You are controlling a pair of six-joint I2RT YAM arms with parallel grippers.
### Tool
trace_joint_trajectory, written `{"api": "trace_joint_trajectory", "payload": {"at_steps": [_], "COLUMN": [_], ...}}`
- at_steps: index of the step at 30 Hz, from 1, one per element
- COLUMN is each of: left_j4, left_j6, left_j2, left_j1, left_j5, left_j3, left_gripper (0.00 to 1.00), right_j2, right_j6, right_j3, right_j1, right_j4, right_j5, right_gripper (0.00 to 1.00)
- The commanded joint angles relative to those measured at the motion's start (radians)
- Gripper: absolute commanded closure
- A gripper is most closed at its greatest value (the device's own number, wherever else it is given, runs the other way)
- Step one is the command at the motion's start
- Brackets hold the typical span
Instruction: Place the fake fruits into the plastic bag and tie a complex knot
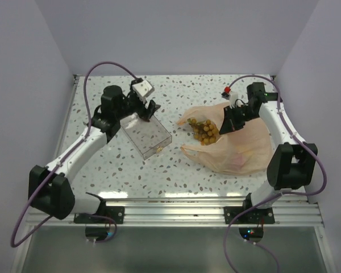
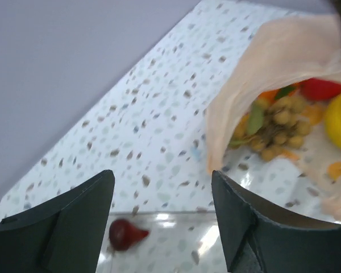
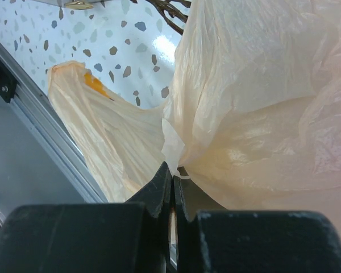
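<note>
Right fingers [image 3: 159,196] tight on plastic bag [image 3: 261,114], left fingers [image 2: 74,222] wide apart over clear tray [image 1: 149,132].

Tan grape cluster [image 1: 206,131] in plastic bag [image 1: 245,154]

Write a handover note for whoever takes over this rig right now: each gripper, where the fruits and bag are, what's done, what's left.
Left gripper: open, empty, above the clear tray.
Right gripper: shut on the plastic bag edge.
Done: grape cluster, a red fruit and a yellow fruit lie in the bag mouth.
To do: one dark-red fruit, seemingly in the tray; then tie the knot.
</note>
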Motion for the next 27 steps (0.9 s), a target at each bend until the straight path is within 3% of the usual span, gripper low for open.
{"api": "trace_joint_trajectory", "payload": {"at_steps": [1, 5, 8, 16, 27], "left_j4": [-0.260, -0.339, -0.358, -0.239, -0.097], "left_j6": [0.093, 0.099, 0.104, -0.009, -0.134], "left_j2": [0.131, 0.260, 0.301, 0.441, 0.596], "left_j1": [0.126, 0.221, 0.226, 0.226, 0.215], "left_j5": [-0.056, -0.096, -0.127, -0.219, -0.268], "left_j3": [0.058, 0.138, 0.150, 0.161, 0.242], "left_gripper": [0.27, 0.30, 0.30, 0.21, 0.21], "right_j2": [0.008, 0.013, 0.011, 0.018, 0.015], "right_j6": [0.002, 0.005, 0.006, 0.005, -0.005], "right_j3": [0.006, 0.008, 0.003, -0.002, -0.014], "right_j1": [0.001, -0.001, -0.001, -0.001, -0.001], "right_j4": [0.024, 0.025, 0.025, 0.027, 0.025], "right_j5": [0.005, 0.014, 0.017, 0.025, 0.034], "right_gripper": [1.00, 1.00, 1.00, 1.00, 1.00]}}
